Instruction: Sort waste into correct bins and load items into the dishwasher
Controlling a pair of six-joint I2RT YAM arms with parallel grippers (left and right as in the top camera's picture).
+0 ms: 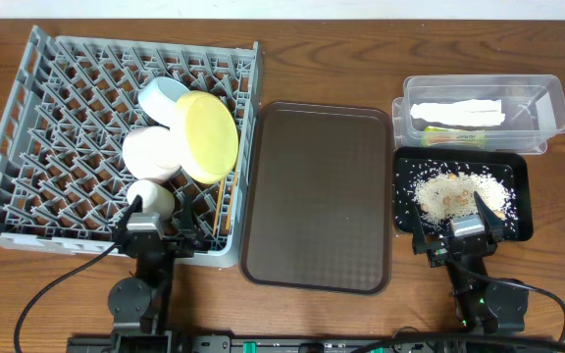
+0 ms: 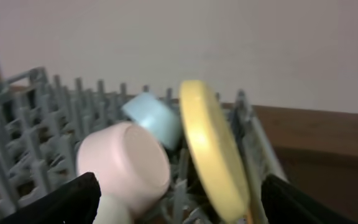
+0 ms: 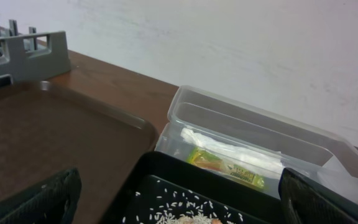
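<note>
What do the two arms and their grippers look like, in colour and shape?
Both arms are black with rounded joints, and a small grey block sits behind each gripper. The left gripper and the right gripper each have two broad, matte black fingers. Thin black cables curve away from the bases. I can read no markings.

L claw (image 1: 155, 222), R claw (image 1: 456, 220): both spread wide

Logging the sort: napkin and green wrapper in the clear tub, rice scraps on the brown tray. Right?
No. The overhead view shows the rice scraps in the black tray, not on the brown tray. The napkin and green wrapper are in the clear tub.
</note>
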